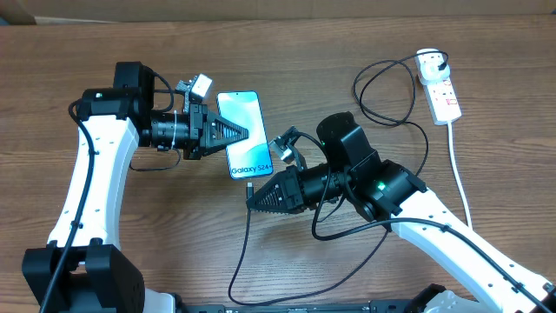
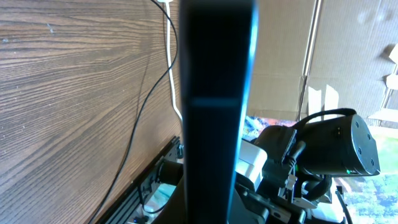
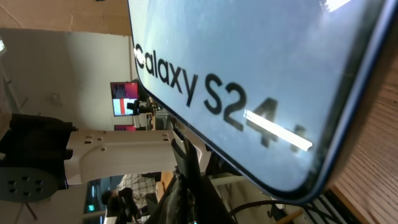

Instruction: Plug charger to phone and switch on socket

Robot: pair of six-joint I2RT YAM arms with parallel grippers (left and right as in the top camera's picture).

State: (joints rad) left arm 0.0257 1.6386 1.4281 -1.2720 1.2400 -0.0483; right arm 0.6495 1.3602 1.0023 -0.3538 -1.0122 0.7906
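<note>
Phone at centre-left above a broad wood-grain desk, screen up and lit pale blue-teal, "Galaxy S24+" in small text at the near end. Left arm, white with black joints, reaching in from the left side; right arm of the same build coming in from the lower right corner, wrist folded back toward the middle. Socket – a white elongated strip with red switch marks – far off at the upper right, well apart from the phone, its thick white cord trailing down toward the near edge. Left end effector clamped shut on the phone's left long edge; in the left wrist view the phone seen edge-on as a dark vertical bar, apparently held clear of the desk. Right end effector just below the phone's near end, closed on the charger cable close to its tip. Charger's white plug adapter seated at the far end of the socket, thin black cable looping out to the left of it, then passing back under the right arm and curving along the near side of the desk. Small black connector pointing up at the phone's bottom edge, touching it or just short of it – cannot tell whether seated in the port.
</note>
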